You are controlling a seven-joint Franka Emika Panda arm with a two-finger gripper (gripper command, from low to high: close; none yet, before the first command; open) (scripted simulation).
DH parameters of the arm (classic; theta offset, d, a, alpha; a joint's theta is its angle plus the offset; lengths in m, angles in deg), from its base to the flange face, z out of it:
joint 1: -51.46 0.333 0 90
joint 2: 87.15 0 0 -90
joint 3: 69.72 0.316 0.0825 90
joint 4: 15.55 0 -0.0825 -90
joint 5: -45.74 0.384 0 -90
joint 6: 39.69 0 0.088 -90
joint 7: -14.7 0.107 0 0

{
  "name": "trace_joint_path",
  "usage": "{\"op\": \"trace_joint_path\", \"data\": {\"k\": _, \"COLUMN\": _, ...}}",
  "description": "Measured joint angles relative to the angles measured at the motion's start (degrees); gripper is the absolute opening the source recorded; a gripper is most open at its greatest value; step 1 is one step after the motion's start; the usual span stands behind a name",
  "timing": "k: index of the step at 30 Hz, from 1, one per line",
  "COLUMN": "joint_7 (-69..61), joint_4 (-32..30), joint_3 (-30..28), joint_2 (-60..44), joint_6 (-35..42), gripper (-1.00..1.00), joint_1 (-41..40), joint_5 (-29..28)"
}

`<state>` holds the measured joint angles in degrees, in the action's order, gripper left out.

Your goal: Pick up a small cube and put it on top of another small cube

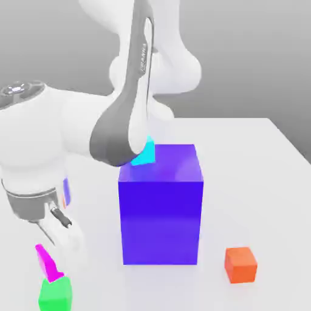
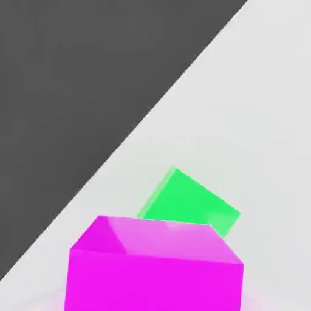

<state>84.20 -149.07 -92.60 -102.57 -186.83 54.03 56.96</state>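
The small magenta cube [image 1: 46, 260] hangs tilted at the tips of my gripper [image 1: 54, 250], near the table's front corner at the exterior view's left. The gripper is shut on it. Directly beneath sits the small green cube [image 1: 56, 294] on the table. The magenta cube's lower corner reaches the green cube's top; I cannot tell whether they touch. In the hand view the magenta cube [image 2: 155, 267] looms close, with the green cube [image 2: 191, 203] partly hidden behind it.
A big blue-violet block [image 1: 161, 206] stands mid-table, right of my hand. A small orange cube [image 1: 240, 264] lies near the front right. A cyan cube [image 1: 144, 152] peeks out behind the arm. The table edge [image 2: 130, 143] runs close to the green cube.
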Motion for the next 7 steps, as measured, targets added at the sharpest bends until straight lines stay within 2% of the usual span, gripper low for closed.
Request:
{"op": "trace_joint_path", "data": {"k": 3, "joint_7": -2.56, "joint_4": 0.2, "joint_3": 2.68, "joint_2": -5.52, "joint_6": -5.12, "gripper": -1.0, "joint_1": -2.14, "joint_5": 4.27}}
{"op": "trace_joint_path", "data": {"k": 4, "joint_7": -3.02, "joint_4": 0.27, "joint_3": 3.42, "joint_2": -6.62, "joint_6": -6.15, "gripper": 1.0, "joint_1": -2.74, "joint_5": 4.95}}
{"op": "trace_joint_path", "data": {"k": 7, "joint_7": -3.02, "joint_4": 0.27, "joint_3": 3.42, "joint_2": -6.62, "joint_6": -6.15, "gripper": 1.0, "joint_1": -2.74, "joint_5": 4.95}}
